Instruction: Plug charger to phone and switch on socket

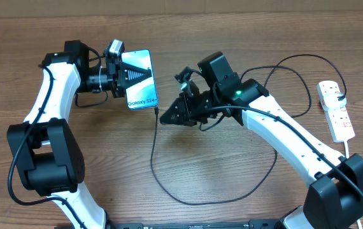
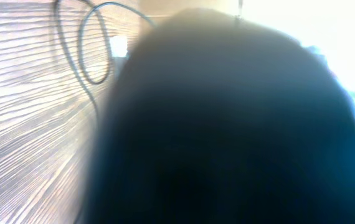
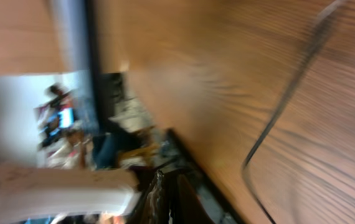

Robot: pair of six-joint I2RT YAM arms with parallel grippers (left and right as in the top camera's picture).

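my left gripper (image 1: pixel 138 74) is clamped on the phone (image 1: pixel 142 94) in the upper left of the overhead frame, with one black finger (image 1: pixel 132 74) lying across the light blue screen. dark writing at the phone's lower end reads "galaxy s24+". the left wrist camera gives me mostly a dark, teal-tinged blur. my right gripper (image 1: pixel 167 117) sits near centre frame, its tip just beside the charger (image 1: pixel 153 159) and its connector (image 1: pixel 156 109), which is close to the phone's lower right corner. i cannot tell whether those fingers are together or apart, and the right wrist view is smeared. the socket (image 1: pixel 335 109) lies at the right edge, well apart from the phone.
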